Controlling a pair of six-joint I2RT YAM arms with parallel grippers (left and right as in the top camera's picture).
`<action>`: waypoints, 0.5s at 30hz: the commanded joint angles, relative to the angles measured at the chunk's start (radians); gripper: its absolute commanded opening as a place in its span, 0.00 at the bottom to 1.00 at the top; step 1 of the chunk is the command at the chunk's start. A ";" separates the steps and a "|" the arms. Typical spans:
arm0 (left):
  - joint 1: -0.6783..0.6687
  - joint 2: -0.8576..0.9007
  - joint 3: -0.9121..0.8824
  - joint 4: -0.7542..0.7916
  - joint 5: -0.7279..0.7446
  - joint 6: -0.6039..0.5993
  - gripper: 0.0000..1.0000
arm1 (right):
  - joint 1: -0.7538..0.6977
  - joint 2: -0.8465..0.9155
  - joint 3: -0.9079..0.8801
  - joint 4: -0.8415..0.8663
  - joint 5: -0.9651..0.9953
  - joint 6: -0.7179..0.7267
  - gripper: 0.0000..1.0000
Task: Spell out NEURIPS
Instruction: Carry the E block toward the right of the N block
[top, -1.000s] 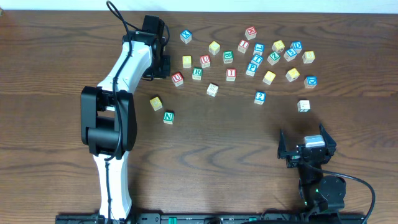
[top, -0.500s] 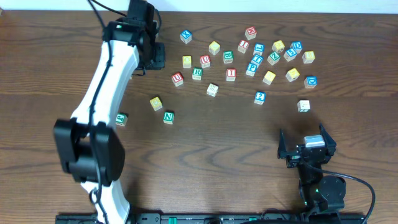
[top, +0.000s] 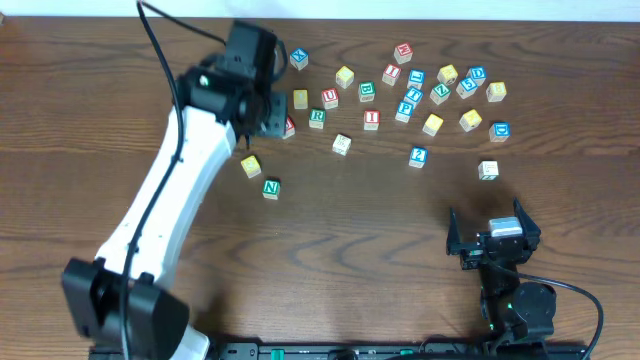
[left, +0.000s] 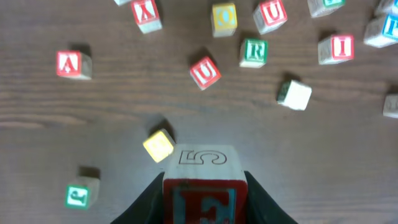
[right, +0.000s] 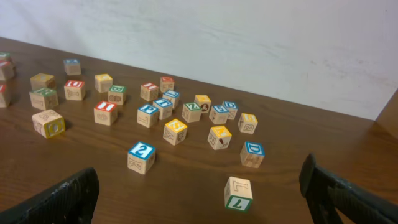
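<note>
Left claw (left: 205, 200): closed on red E cube (left: 203, 167), over the surface (top: 380, 230) at 11 o'clock. Right claw (top: 490, 226): jaws wide, empty, at 5 o'clock. Green N cube (top: 271, 187) and yellow-faced cube (top: 250, 166) at 6 o'clock of left claw. Green R cube (top: 317, 117) and red I cube (top: 372, 119) at its 3 o'clock.

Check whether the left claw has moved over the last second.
Yes. The left claw, shut on the E cube, has moved toward the U cube and now hides part of it in the overhead view.
</note>
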 joint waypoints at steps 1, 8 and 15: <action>-0.018 -0.087 -0.137 0.043 -0.027 -0.063 0.09 | -0.009 -0.005 -0.002 -0.004 -0.001 -0.007 0.99; -0.090 -0.233 -0.433 0.192 -0.024 -0.188 0.09 | -0.009 -0.005 -0.002 -0.004 -0.001 -0.007 0.99; -0.180 -0.241 -0.585 0.316 -0.024 -0.272 0.09 | -0.009 -0.005 -0.002 -0.004 -0.001 -0.007 0.99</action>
